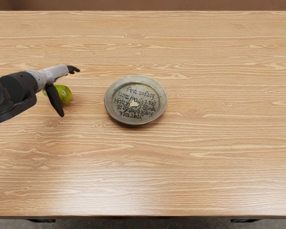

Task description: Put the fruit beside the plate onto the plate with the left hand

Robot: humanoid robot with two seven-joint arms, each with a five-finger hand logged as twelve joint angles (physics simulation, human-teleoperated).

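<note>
A yellow-green fruit (64,93) lies on the wooden table, to the left of a round grey plate (135,100) with dark writing on its face. My left hand (60,90) comes in from the left edge and sits right over the fruit, partly hiding it. One dark finger (73,69) points up and right above the fruit, and another (55,100) hangs down in front of it. The fingers are spread around the fruit without closing on it. The plate holds nothing.
The wooden table (205,157) stretches wide on all sides, with its front edge near the bottom of the view and its back edge at the top. No other objects show.
</note>
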